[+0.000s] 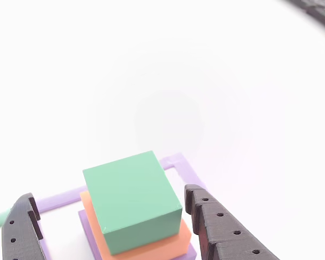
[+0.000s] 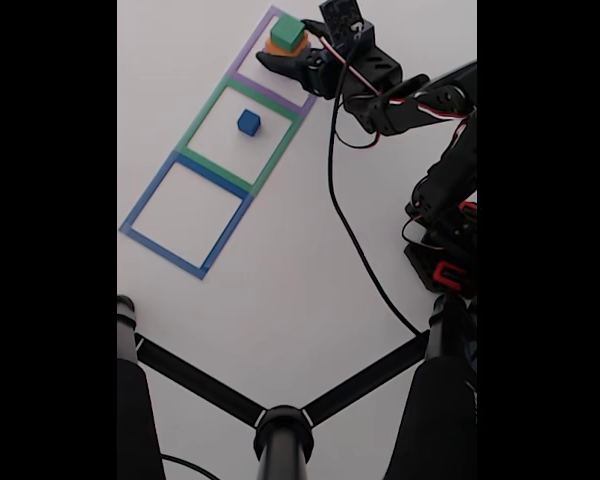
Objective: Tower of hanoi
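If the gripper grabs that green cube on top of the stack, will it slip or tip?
The green cube looks rigid, with flat matte faces, so it probably grips well. It sits flat on the orange block, so tipping seems unlikely. The gripper straddles it, open.

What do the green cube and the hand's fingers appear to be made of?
The green cube looks like matte plastic or painted wood: flat, even colour, no shine and no grain, so it stays open. The hand has dark fingers that look like 3D-printed plastic: dull black, ridged steps and small round holes.

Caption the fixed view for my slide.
Gripper at green-orange stack in purple outline; blue cube in green outline.
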